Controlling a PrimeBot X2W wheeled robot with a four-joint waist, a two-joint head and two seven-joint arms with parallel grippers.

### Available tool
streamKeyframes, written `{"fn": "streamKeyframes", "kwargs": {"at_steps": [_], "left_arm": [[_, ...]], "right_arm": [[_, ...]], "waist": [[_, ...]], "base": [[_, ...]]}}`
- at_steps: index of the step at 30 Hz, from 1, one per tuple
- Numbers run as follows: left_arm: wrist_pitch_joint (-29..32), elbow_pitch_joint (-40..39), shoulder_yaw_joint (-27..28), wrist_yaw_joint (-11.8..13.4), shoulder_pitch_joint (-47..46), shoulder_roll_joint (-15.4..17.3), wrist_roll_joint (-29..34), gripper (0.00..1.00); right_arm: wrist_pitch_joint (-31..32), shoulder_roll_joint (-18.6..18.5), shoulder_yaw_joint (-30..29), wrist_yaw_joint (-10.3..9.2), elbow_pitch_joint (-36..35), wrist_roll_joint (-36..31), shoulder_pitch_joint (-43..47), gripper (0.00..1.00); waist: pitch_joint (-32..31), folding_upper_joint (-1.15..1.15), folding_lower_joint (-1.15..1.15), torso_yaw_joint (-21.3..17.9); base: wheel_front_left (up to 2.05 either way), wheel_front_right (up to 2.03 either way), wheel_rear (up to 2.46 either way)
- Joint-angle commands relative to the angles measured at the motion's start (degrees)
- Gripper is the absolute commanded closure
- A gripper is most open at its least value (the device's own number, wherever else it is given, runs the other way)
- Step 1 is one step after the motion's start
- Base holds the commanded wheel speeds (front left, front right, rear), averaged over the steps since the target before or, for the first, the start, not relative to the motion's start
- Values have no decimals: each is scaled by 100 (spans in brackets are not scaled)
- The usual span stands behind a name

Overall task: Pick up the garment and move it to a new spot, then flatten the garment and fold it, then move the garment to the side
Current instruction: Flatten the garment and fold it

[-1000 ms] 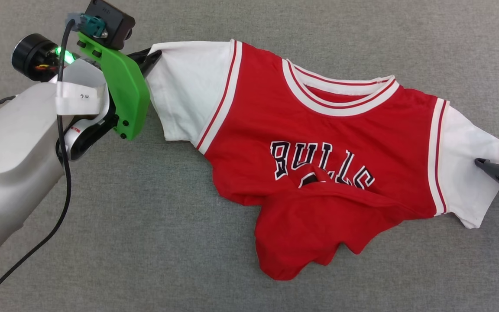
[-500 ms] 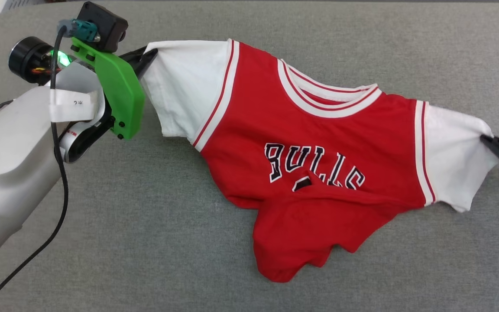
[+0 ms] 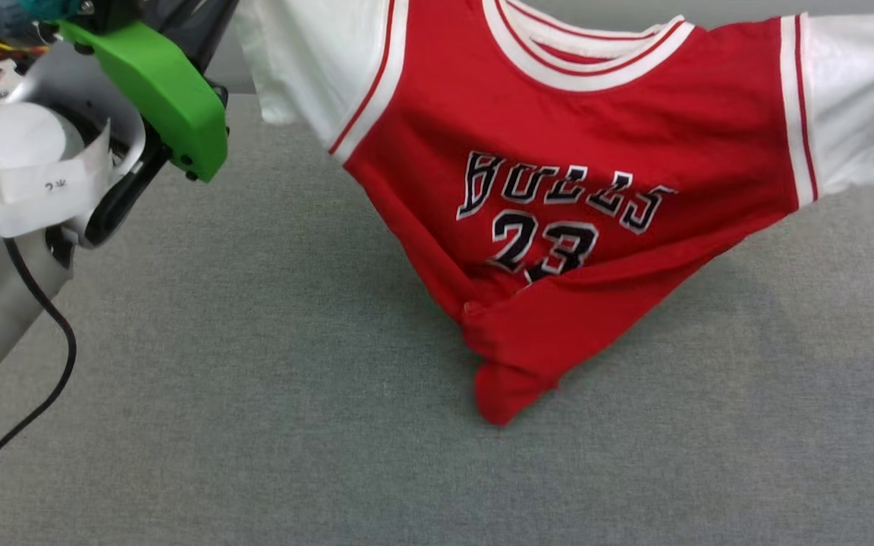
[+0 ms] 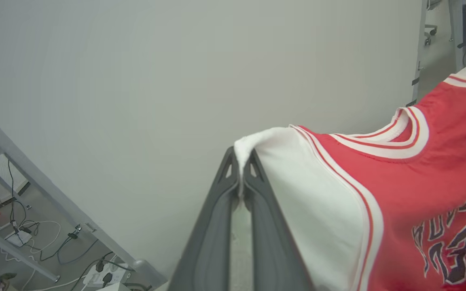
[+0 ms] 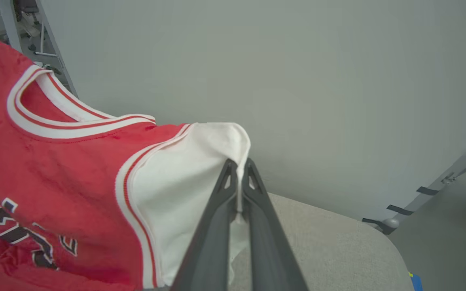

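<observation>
The left gripper is pinching the edge of one white sleeve with closed fingers, and the right gripper is doing the same on the other sleeve. The garment is hanging between them over the grey table, its hem bunched low. Each grip is taking little cloth, so a hard pull apart could slip a sleeve free, and the bunched hem could land folded under.
</observation>
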Motion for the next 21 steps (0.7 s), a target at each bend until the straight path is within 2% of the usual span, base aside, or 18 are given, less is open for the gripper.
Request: {"fn": "streamKeyframes", "kwargs": {"at_steps": [1, 4, 10, 16, 21], "left_arm": [[-53, -78, 83, 84, -161, 40, 79, 100], [-51, -185, 175, 151, -360, 23, 125, 100], [-8, -88, 296, 133, -865, -182, 200, 100], [-48, 284, 486, -46, -1471, -489, 140, 100], [-144, 832, 658, -213, -2159, -769, 183, 100]], "right_arm": [[-77, 0, -88, -4, -121, -82, -170, 100], [-122, 61, -278, -4, -353, -187, -340, 100], [-9, 187, -454, -4, -537, -379, -802, 100], [140, 334, -393, -4, -402, -574, -1492, 100], [195, 566, -192, -4, 65, -830, -2478, 100]], "waist": [[-147, 0, 0, 29], [-223, 0, 0, 39], [-197, 0, 0, 29], [210, 0, 0, -30], [785, 0, 0, -117]], "base": [[0, 0, 0], [0, 0, 0], [0, 0, 0], [0, 0, 0], [0, 0, 0]]}}
